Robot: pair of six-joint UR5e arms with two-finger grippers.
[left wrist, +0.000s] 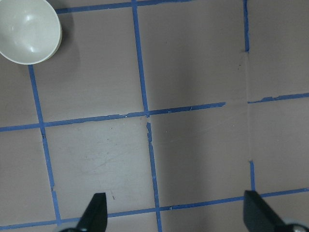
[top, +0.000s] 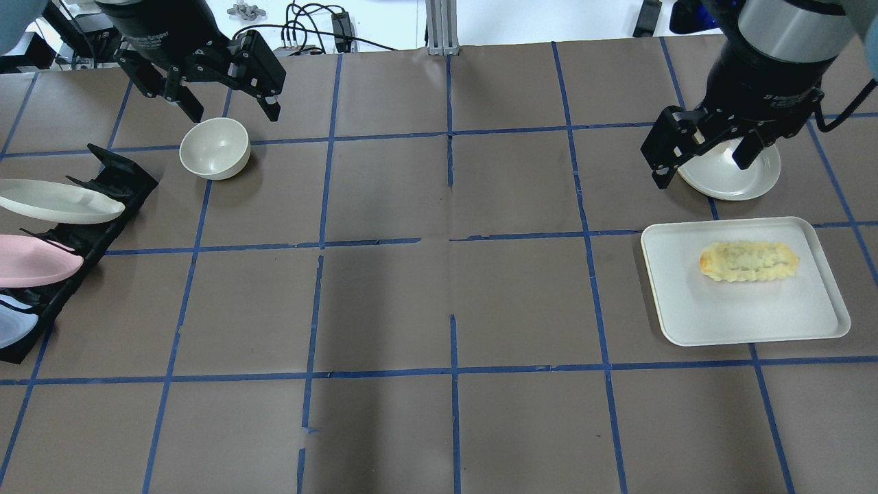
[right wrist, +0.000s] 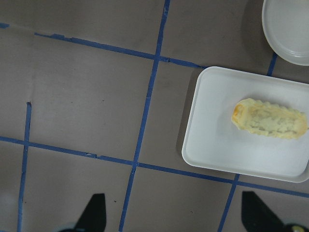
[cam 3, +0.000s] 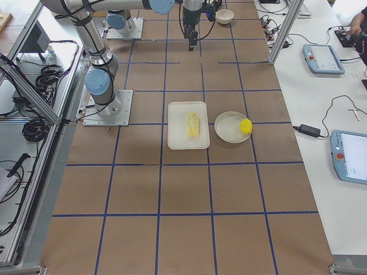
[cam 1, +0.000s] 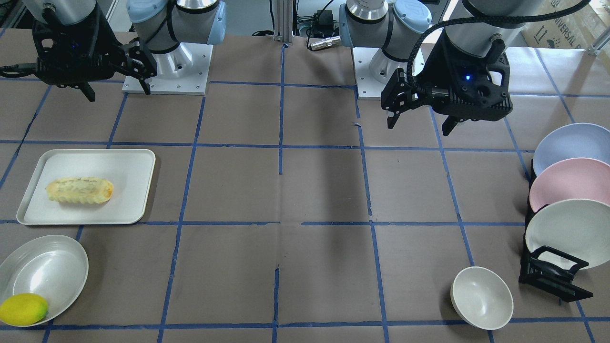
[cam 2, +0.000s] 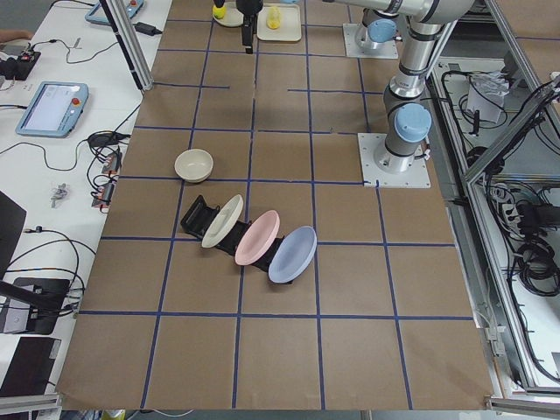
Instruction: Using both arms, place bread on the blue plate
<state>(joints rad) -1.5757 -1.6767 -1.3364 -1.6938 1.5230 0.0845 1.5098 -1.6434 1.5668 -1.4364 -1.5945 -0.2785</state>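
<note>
Lying on white tray (cam 1: 131, 164), frame left: bread (cam 1: 80, 190), clear of its rim; blue plate (cam 1: 572, 143) standing in black rack (cam 1: 548, 278), right edge; left gripper (cam 1: 419, 127), right gripper (cam 1: 117, 94): fingers spread, empty; open desk (cam 1: 324, 190) between

A brown table (top: 384, 302) crossed by blue tape lines (top: 521, 368) lies below the fingers (left wrist: 96, 212); a white workbench (cam 2: 87, 66) stands alongside.

A cardboard box (cam 1: 561, 24) at the top corner of the front-facing view bore dark printed letters, cut off by the picture's edge, that read in part "NIVERSAL". In the overhead view, small white lettering on the black body of the left gripper (top: 233, 112) ended in the word "Gripper". Similar white lettering on the right gripper (top: 703, 170) was too small to read.
</note>
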